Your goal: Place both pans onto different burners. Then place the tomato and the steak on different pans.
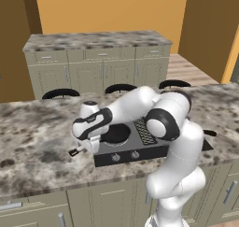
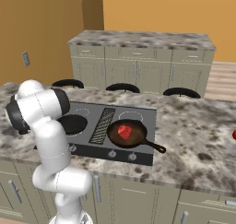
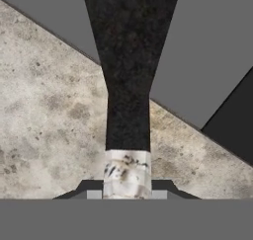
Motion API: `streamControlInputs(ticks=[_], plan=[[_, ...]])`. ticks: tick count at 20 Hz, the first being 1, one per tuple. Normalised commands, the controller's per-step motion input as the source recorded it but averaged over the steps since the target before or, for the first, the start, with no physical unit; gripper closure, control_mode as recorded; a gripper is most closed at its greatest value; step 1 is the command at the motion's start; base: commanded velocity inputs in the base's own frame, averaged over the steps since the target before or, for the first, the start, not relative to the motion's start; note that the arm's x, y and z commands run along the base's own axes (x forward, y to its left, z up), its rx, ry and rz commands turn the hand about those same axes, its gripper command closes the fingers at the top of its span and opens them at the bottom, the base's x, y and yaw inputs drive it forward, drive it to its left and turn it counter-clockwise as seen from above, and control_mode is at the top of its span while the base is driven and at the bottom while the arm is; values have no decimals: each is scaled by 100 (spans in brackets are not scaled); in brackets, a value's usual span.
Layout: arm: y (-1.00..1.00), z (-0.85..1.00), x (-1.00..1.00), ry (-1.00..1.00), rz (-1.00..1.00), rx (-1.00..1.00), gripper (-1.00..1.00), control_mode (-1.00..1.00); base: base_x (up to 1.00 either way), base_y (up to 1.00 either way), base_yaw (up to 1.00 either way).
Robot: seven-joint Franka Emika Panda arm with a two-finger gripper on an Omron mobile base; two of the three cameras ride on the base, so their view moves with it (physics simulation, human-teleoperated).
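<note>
The gripper [image 3: 127, 194] was clamped on the light tip of the black pan [image 1: 115, 133], which sat on the cooktop [image 2: 143, 113] left of its grill strip; it probably needed centring on a burner ring before letting go.

White arm [image 1: 172, 142] folded forward and low, elbow high, wrist bent down to its left, gripper [image 3: 126, 192] pointing down — jaws nearly closed, clamped on a handle's light tip

Black pan [image 2: 71, 124] on left burner, brown pan [image 2: 127, 133] right — holding steak [image 2: 124, 132] (flat, red-pink)
</note>
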Motion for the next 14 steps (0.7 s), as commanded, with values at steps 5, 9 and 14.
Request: streamControlInputs(ticks=[5, 9, 14], plan=[[7, -7, 0, 5, 0, 0, 100, -100, 0, 0, 0], [0, 0, 1, 7, 0, 0, 100, -100, 0, 0, 0], [0, 0, 0, 5, 0, 0, 100, -100, 0, 0, 0]])
